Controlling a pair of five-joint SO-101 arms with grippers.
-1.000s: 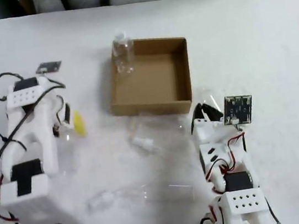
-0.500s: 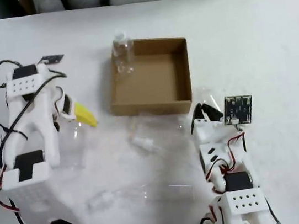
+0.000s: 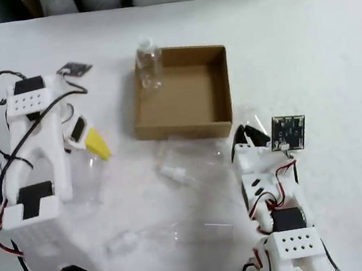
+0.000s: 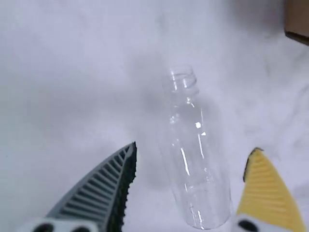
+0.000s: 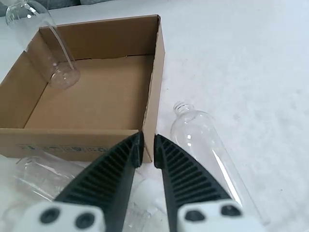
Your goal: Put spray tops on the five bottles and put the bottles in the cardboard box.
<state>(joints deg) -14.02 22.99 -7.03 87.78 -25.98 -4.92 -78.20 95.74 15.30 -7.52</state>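
Hovering over bottle (image 4: 193,140) | left end effector (image 4: 194,149) spread | right end effector (image 5: 148,137) closed

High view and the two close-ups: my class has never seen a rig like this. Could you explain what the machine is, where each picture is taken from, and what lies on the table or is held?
The machine is two small robot arms at a white table: the left arm and the right arm. The high view looks down on both. Each close-up comes from a camera on one arm's wrist, looking along its pincer. The left pincer is open, with a clear bottle lying on the table between its fingers. The bottle has no top, and the pincer is not closed on it. The right pincer is shut and empty, near the cardboard box. A second bottle, also topless, lies beside the box. A third bottle leans in a corner of the box.
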